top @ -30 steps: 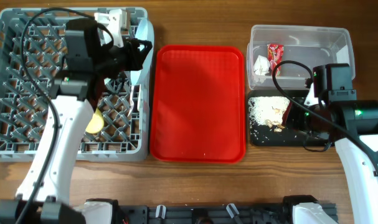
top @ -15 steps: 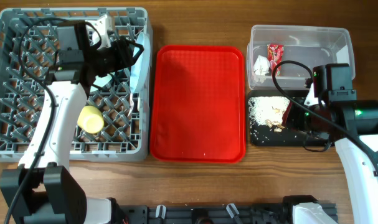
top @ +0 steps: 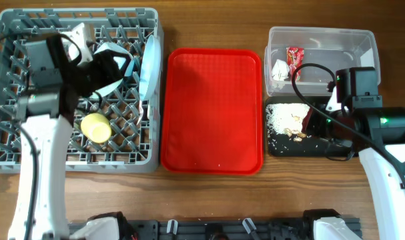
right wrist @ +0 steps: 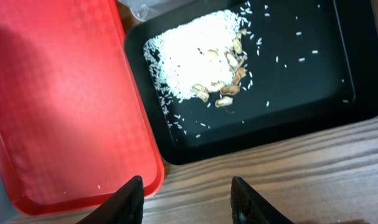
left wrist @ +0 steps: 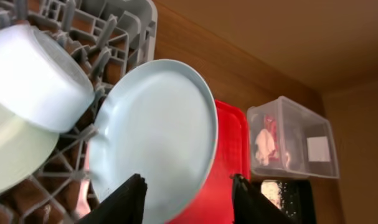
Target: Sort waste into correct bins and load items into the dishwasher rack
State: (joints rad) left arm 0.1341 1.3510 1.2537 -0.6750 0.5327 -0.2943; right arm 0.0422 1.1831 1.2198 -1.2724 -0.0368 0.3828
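The left end effector (left wrist: 187,180), jaws wide and holding nothing, is nearer the plate (left wrist: 154,130), which stands on edge directly ahead of it among the pegs of the rack (top: 122,165), face toward it, edge line across its reach; the right end effector (right wrist: 187,186) is likewise open, empty.

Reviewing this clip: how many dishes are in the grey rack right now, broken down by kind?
Plates: 1, the pale blue plate
Bowls: 2, the small pale blue bowl and the pale green bowl
Cups: 1, the yellow cup
Total: 4 visible in the rack
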